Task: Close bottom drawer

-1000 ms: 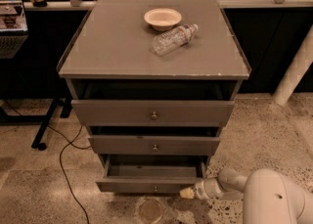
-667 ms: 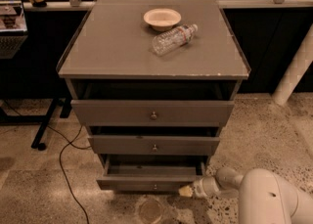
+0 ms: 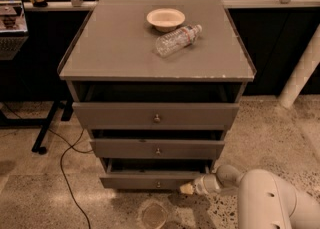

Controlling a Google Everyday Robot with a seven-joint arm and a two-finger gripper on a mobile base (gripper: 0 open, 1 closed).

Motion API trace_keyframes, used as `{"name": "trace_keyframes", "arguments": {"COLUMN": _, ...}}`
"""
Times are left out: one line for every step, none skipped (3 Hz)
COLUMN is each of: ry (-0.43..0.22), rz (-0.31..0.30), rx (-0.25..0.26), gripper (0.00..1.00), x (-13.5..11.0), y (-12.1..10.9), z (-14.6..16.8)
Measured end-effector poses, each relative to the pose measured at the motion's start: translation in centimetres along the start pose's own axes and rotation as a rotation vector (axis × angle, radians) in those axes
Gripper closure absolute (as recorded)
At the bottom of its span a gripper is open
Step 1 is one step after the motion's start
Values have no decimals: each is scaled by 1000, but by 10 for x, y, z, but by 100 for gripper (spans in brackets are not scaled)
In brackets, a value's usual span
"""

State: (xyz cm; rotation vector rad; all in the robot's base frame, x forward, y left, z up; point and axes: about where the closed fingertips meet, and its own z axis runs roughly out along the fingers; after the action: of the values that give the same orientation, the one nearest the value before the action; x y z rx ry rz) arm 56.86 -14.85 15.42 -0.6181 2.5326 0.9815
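Observation:
The grey-brown cabinet [image 3: 110, 48] has three drawers. The bottom drawer [image 3: 145, 181] is the lowest and slimmest, with a small round metal knob [image 3: 158, 184]; it is pulled out a little, with a dark gap above its front. My gripper [image 3: 188, 188] is low at the right end of that drawer's front panel, its pale tip at the panel's right edge. The white arm [image 3: 270, 203] comes in from the lower right.
The top drawer [image 3: 156, 115] and middle drawer [image 3: 156, 149] also stand slightly out. A bowl [image 3: 165, 19] and a lying plastic bottle [image 3: 177, 39] are on the cabinet top. A black cable [image 3: 67, 173] runs on the floor at left. A white post [image 3: 302, 68] stands at right.
The bottom drawer has slid inwards; less of its inside shows. My gripper has moved left and towards the cabinet with it.

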Motion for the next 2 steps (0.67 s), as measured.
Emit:
{"name": "trace_keyframes", "arguments": {"ry": -48, "rz": -36, "rx": 49, "gripper": 100, "x": -34, "y": -7, "z": -3}}
{"name": "trace_keyframes", "arguments": {"ry": -112, "rz": -37, "rx": 118, "gripper": 100, "x": -59, "y": -13, "z": -9}}
